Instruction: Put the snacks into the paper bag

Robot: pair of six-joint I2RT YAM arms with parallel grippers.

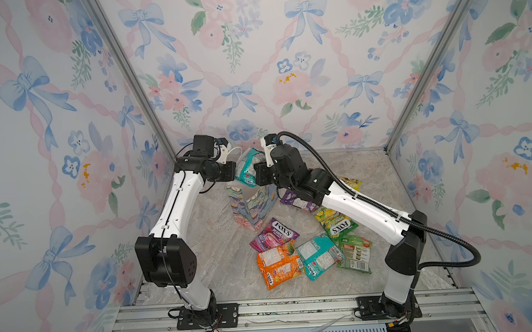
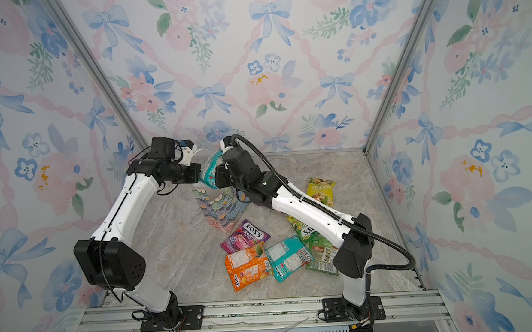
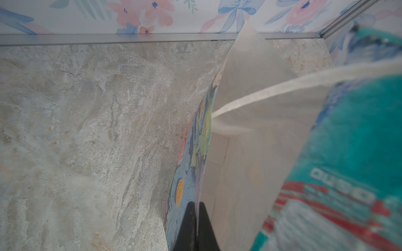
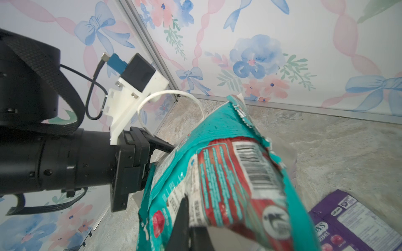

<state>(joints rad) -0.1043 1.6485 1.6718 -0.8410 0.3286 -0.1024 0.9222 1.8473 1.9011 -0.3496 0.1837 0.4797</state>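
The paper bag [image 1: 250, 208] [image 2: 220, 210] stands left of the middle of the table, mouth up. My left gripper [image 3: 196, 204] [image 1: 231, 174] is shut on its rim, one finger on the painted outside [image 3: 188, 173] and one on the white inside [image 3: 250, 134]. My right gripper [image 4: 191, 214] [image 1: 260, 173] is shut on a teal snack packet [image 4: 228, 173] [image 1: 248, 167] [image 2: 210, 169]. That packet hangs over the bag's mouth, close to the left gripper, and fills the right side of the left wrist view as a teal blur [image 3: 359, 152]. A white cord handle [image 4: 174, 93] arches beside the packet.
Loose snacks lie right of and in front of the bag: purple FOX'S [image 1: 274, 235], orange [image 1: 279, 263], teal [image 1: 319, 256], green [image 1: 355, 252], yellow-green [image 1: 335, 224], yellow [image 2: 320, 187], and a purple one [image 4: 352, 223] under my right arm. Floral walls enclose three sides. An aluminium rail [image 1: 297, 308] runs along the front.
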